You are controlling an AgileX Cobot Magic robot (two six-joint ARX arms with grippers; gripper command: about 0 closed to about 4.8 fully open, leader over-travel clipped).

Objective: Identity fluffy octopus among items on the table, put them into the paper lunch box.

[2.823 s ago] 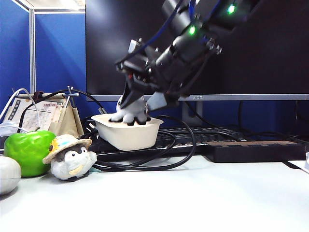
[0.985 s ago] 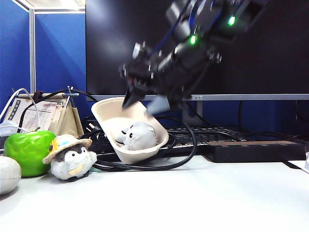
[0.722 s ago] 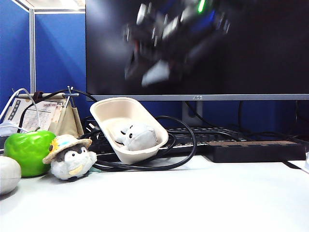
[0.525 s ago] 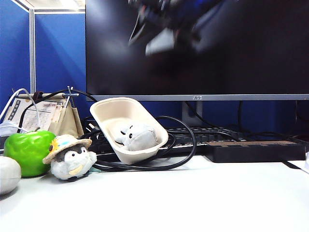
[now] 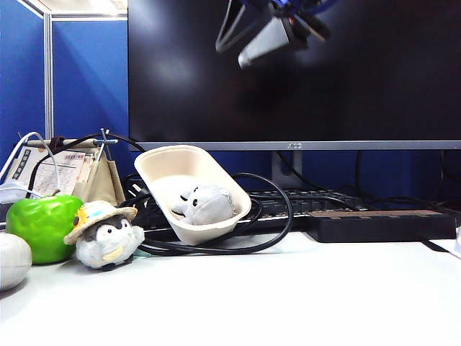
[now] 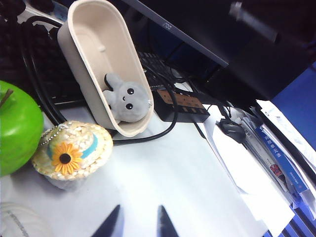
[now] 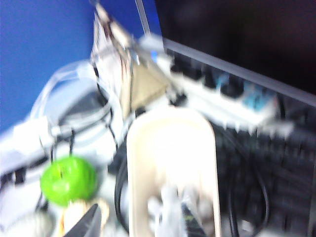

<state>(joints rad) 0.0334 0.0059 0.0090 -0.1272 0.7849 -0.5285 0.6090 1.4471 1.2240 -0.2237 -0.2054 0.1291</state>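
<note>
The octopus lies inside the box, at its lower end. The box is tipped up, leaning on the cables and keyboard at the back of the table, left of the middle. In the left wrist view the octopus shows its face and two black eyes, pressed against the box wall.

The right gripper hangs high above the box in front of the monitor. Its fingers stand apart with nothing between them; how wide is hard to judge, and the right wrist view is blurred. The left gripper sits low over the table's front left, jaws apart and holding nothing, near the penguin with the straw hat.

The octopus looks small, soft and very light: plush that would squash under the fingers and not slip. If it needed moving, the round head is the best place to pinch it, across the sides. The box is thin paper, light and easily dented or tipped. It is probably unstable as it leans, so a nudge could roll it or spill the toy. To set it flat, a gentle grip on the rolled rim at the raised end seems safest.

The task itself looks done.
</note>
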